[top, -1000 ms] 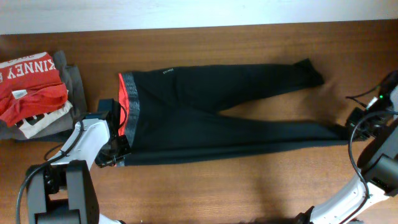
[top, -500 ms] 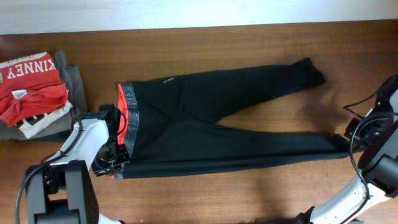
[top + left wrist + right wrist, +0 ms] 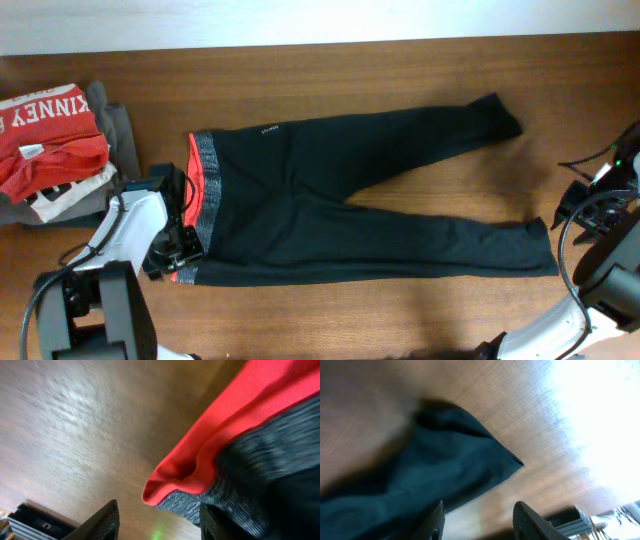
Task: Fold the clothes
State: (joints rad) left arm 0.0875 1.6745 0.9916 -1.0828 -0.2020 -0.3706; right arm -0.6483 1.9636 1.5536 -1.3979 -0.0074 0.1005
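Observation:
The clothes, long black pants (image 3: 350,195), lie flat across the wooden table, with the grey waistband trimmed in red (image 3: 205,195) at the left and both legs running right. My left gripper (image 3: 178,255) stands open at the waistband's near corner. In the left wrist view that red and grey corner (image 3: 172,487) rests on the wood just ahead of the left gripper (image 3: 159,525), and nothing is pinched. My right gripper (image 3: 570,210) is open just right of the lower leg's hem (image 3: 540,250). The right wrist view shows the hem corner (image 3: 470,455) lying free ahead of the right gripper (image 3: 480,522).
A red T-shirt with white lettering (image 3: 45,140) sits on folded grey garments (image 3: 122,135) at the back left. Black cables (image 3: 590,160) loop around the right arm. The table's far edge (image 3: 320,42) runs along the top.
Both grippers have opened and let go of the pants. The waistband corner and the lower hem, dragged toward the front edge, now lie on the table.

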